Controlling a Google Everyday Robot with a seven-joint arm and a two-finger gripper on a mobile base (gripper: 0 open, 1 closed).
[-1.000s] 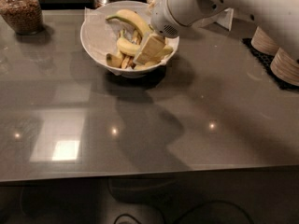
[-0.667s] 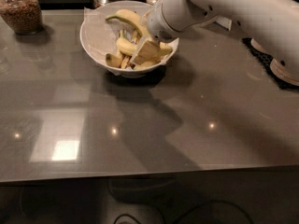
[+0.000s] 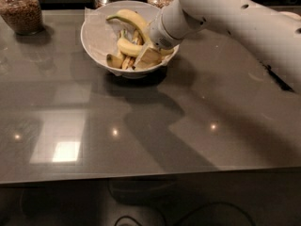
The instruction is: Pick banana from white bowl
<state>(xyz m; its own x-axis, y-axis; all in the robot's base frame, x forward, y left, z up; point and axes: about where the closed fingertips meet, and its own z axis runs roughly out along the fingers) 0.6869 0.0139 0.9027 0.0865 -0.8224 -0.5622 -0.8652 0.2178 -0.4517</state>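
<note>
Settling a touch lower than a second ago, the gripper now sits deep in the right half of the white bowl, at the far side of the grey table. The wrist behind it has dropped nearer the rim. The white arm reaches in from the far right, and its upper link now fills more of that corner than it did. Nothing in the bowl has visibly shifted. The banana, the plain yellow curved one, lies across the middle of the bowl, with its right end running under or behind the gripper's tip, so the two look to be touching. The longer arched banana with the green stem rests just beyond it towards the far rim. The small bruised bananas lie on its near left. Whether the gripper is already straddling the banana or only touching it cannot be told, since its tip blocks the contact. Judging by this, the reach is still ending and the grasp is not yet made. The lift has not begun, as the banana is low in the bowl. The neighbouring fruit could be dragged along when it does.
</note>
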